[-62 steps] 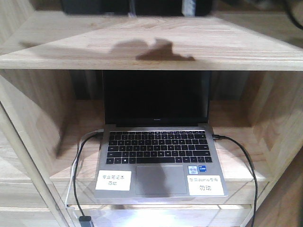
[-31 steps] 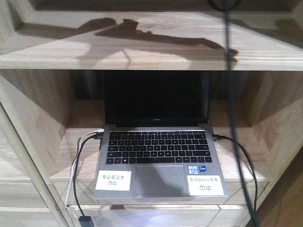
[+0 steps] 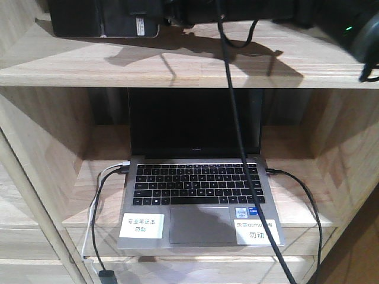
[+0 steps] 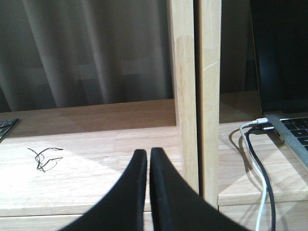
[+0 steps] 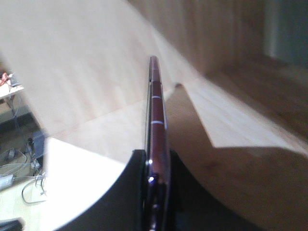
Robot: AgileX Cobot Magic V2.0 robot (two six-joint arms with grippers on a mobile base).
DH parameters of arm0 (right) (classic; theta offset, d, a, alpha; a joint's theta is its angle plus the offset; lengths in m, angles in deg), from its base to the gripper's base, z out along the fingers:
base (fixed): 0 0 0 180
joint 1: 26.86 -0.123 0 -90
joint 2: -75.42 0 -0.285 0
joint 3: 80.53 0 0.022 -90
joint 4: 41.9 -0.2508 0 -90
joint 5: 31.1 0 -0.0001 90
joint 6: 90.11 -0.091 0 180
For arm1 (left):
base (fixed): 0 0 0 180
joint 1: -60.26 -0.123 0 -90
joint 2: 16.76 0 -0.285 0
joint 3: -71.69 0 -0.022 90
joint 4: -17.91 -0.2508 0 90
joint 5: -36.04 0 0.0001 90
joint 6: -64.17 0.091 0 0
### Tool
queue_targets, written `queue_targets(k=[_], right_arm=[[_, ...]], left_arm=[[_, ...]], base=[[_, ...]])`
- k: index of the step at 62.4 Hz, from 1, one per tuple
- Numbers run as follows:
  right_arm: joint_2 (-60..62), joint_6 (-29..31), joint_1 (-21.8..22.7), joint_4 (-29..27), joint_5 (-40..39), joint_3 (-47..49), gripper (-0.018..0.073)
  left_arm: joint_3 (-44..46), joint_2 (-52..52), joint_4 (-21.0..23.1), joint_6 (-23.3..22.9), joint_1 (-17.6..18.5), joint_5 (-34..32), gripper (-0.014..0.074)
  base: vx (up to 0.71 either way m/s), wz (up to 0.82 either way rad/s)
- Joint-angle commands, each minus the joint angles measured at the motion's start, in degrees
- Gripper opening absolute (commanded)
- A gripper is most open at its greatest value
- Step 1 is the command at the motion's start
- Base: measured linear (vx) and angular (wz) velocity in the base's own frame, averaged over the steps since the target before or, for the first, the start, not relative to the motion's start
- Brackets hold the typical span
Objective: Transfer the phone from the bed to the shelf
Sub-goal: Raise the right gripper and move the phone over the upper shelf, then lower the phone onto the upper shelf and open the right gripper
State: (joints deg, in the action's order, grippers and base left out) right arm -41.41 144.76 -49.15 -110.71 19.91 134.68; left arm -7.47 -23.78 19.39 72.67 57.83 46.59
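1. Front-facing view: a light wooden shelf (image 3: 189,74) is filling the frame. At the top edge, the black phone (image 3: 106,21) is hovering over or resting on the upper board at its left end, too cropped to tell which, and it is casting a shadow there. Dark arm parts are crowding the top right corner. A black cable (image 3: 237,136) is hanging down in front of the shelf. In the compartment below, an open grey laptop (image 3: 198,195) is sitting with its screen dark.

2. Left wrist view: the left claw (image 4: 148,159) is showing its two black fingers pressed together with nothing between them. It is hanging in front of a wooden board beside an upright post. The laptop's corner and its cables are lying at the right.

3. Right wrist view: the right claw (image 5: 155,166) is gripping the phone (image 5: 156,130) edge-on, its pinkish metal rim facing the camera. Blurred wooden boards are lying below and behind it.
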Motion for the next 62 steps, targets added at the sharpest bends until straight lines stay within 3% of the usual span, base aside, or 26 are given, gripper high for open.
queue_targets(k=[1,16,29,43,62], right_arm=[[2.4,0.2,0.1,-3.6,-2.9,2.0,-0.0002],[1.3,0.2,0.1,-3.6,-5.6,2.0,0.0026],[1.2,-0.2,0.1,-2.2,-6.6,2.0,0.0102],[1.2,-1.1,0.1,-0.9,-7.0,2.0,0.0256],[1.3,-1.1,0.1,0.5,-7.8,2.0,0.0532]], left_arm=[[1.2,0.8,0.5,-0.3,0.2,-4.1,0.0001],[1.2,0.8,0.5,-0.3,0.2,-4.1,0.0001],[1.2,0.8,0.5,-0.3,0.2,-4.1,0.0001],[1.2,0.8,0.5,-0.3,0.2,-4.1,0.0001],[1.2,0.8,0.5,-0.3,0.2,-4.1,0.0001]], base=[[0.00,0.00],[0.00,0.00],[0.00,0.00],[0.00,0.00],[0.00,0.00]])
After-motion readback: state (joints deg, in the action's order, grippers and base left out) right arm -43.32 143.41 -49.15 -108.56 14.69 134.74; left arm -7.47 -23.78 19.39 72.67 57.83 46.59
